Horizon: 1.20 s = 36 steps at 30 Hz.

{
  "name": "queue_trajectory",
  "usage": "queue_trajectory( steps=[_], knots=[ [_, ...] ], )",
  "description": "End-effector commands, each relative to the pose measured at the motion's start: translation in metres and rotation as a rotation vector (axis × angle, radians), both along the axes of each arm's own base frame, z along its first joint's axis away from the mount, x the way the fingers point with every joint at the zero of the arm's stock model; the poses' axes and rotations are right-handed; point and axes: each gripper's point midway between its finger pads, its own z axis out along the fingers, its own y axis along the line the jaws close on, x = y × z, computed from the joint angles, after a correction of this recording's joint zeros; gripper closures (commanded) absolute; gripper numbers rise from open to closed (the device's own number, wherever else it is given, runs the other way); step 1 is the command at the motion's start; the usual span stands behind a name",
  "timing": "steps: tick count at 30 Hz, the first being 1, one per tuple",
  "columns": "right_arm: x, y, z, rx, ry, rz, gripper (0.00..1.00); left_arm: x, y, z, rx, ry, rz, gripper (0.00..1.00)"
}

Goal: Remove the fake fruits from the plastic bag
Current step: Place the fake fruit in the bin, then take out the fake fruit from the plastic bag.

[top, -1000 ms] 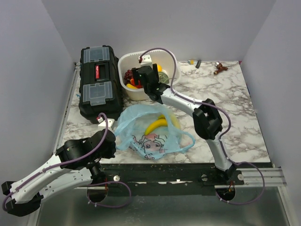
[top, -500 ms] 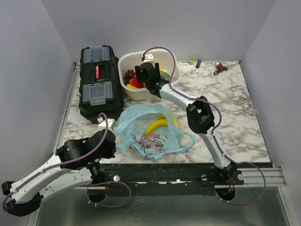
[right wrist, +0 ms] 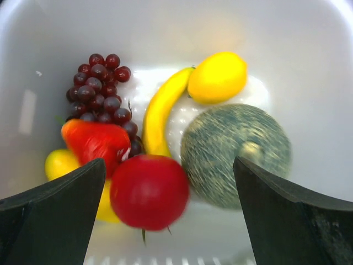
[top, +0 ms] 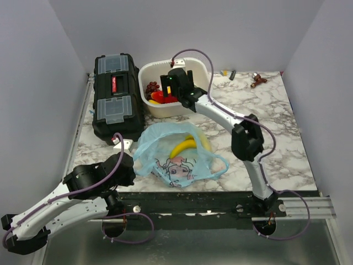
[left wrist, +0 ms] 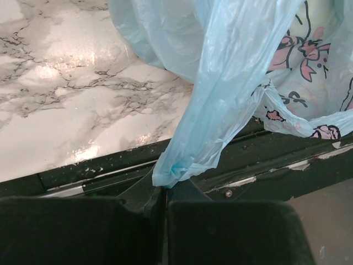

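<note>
1. We are finding the right pincer (right wrist: 169, 165) hanging wide open over the white tub (right wrist: 287, 38), with nothing pinched between its fingers. In the top view the tub is sitting at 12 o'clock of the plastic bag (top: 165, 157).
2. Lying in the tub are the grape bunch (right wrist: 99, 88) at 10 o'clock, a red piece (right wrist: 94, 141) at 9, a banana (right wrist: 160, 116) in the middle and the melon (right wrist: 231, 154) at 3. A lemon (right wrist: 218, 77) is lying at 1. A round red fruit (right wrist: 149, 190) at 6 o'clock is showing blurred, and we cannot tell whether it is dropping or rolling.
3. The left pincer (left wrist: 164, 200) is clamping fully closed on a gathered strip of the bag, at the near edge of the tabletop (top: 276, 127), about 8 o'clock of the bag.
4. Yellow bananas (top: 185, 147) are lying inside the bag, showing at its open mouth, so we are judging the task unfinished.
5. Handling, as we are judging it: the fruits are looking light, rigid and glossy, so they are likely to slip. The bananas are best taken across the middle of the curve. The film is looking thin, soft and clingy, so the fingers should be keeping clear of it.
</note>
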Motion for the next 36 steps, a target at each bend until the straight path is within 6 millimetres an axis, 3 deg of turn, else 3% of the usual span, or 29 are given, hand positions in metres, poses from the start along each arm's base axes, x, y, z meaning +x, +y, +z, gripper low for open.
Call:
queue_trajectory(
  steps=[1, 6, 8, 12, 18, 23, 26, 30, 33, 36],
  knots=[
    [-0.044, -0.034, 0.085, 0.090, -0.052, -0.021, 0.00, 0.001, 0.004, 0.002, -0.011, -0.021, 0.017, 1.00],
    [-0.098, -0.077, 0.098, 0.133, -0.014, -0.049, 0.00, 0.002, 0.006, 0.004, -0.024, -0.032, 0.028, 1.00],
    [-0.123, -0.093, 0.094, 0.161, 0.024, -0.051, 0.00, 0.002, 0.006, 0.004, -0.025, -0.033, 0.027, 1.00],
    [-0.179, -0.116, 0.062, 0.216, 0.140, -0.008, 0.01, 0.001, 0.005, 0.004, -0.027, -0.032, 0.022, 1.00],
    [-0.259, -0.127, 0.026, 0.327, 0.270, 0.162, 0.02, 0.001, 0.003, 0.001, -0.012, -0.018, 0.013, 1.00],
    [-0.288, -0.139, 0.028, 0.383, 0.273, 0.202, 0.03, 0.001, 0.001, -0.003, 0.021, 0.006, 0.001, 1.00],
    [-0.297, -0.133, 0.054, 0.410, 0.234, 0.289, 0.03, 0.001, 0.001, -0.005, 0.040, 0.015, 0.004, 1.00],
    [-0.310, -0.110, 0.077, 0.424, 0.249, 0.442, 0.03, 0.002, 0.002, -0.006, 0.051, 0.020, 0.007, 1.00],
    [-0.333, -0.077, 0.086, 0.415, 0.269, 0.601, 0.04, 0.002, 0.002, -0.006, 0.044, 0.017, 0.010, 1.00],
    [-0.371, -0.034, 0.085, 0.321, 0.233, 0.745, 0.03, 0.001, 0.002, -0.005, 0.042, 0.016, 0.011, 1.00]
  ],
)
